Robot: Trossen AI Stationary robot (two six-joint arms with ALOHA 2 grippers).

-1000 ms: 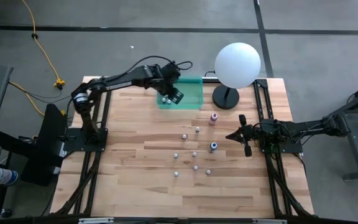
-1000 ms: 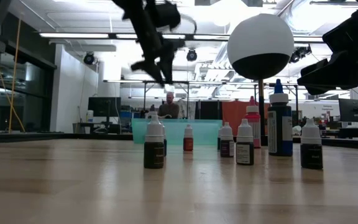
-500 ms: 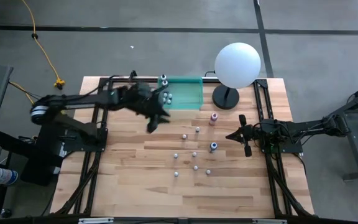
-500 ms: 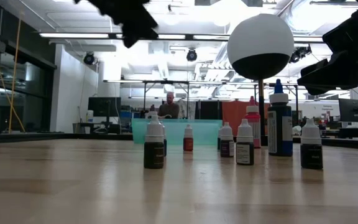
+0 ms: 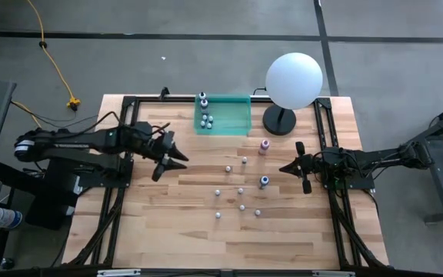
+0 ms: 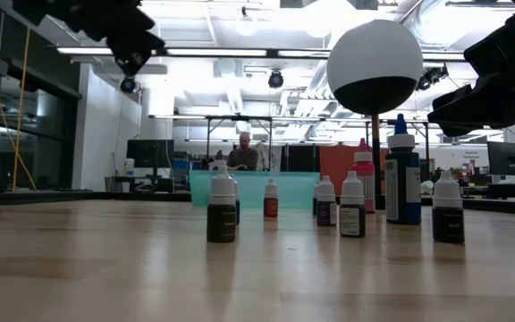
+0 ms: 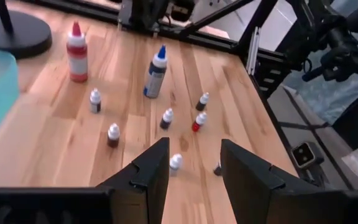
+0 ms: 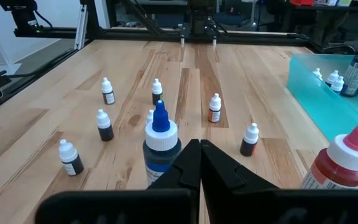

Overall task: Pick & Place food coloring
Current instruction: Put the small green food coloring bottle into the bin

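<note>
Now we are between trips: the left pincer hangs open and empty, left of the loose bottles on the desk. Next we pick one for the tray. The right pincer waits shut beside them.

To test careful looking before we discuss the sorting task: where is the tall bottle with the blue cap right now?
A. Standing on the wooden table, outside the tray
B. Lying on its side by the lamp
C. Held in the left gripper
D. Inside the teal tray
A: the blue-capped bottle stands upright on the table, away from the teal tray, and the left gripper holds nothing.
</note>
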